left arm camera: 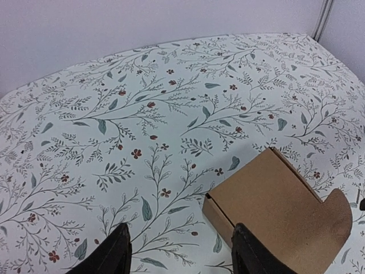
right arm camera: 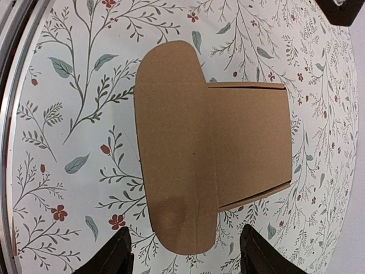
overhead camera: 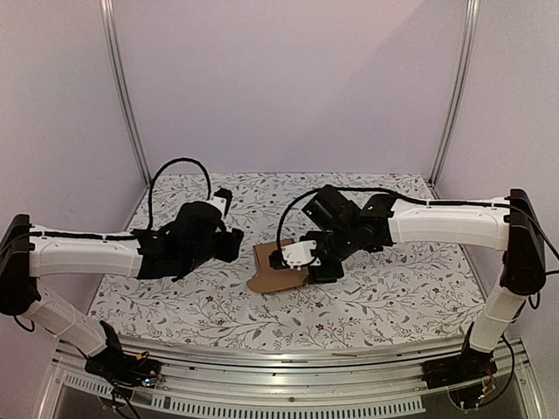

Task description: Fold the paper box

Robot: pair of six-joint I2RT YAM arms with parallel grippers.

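Paper box (right arm camera: pixel 251 142) looks formed just ahead of right tool (right arm camera: pixel 185 246), lid flap (right arm camera: pixel 171 148) apparently untucked; left tool (left arm camera: pixel 181 237) and right both spread, empty.

Left gripper (left arm camera: pixel 179 257) has its fingers (left arm camera: pixel 111 254) spread wide, with just flowery tablecloth (left arm camera: pixel 114 114) between them. The brown paper box (left arm camera: pixel 279 208) sits lower right by the right-hand finger, its rounded flap pointing right.

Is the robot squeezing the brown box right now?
No, the box lies on the flowery table while the right arm's jaws stand open, touching neither side of it.
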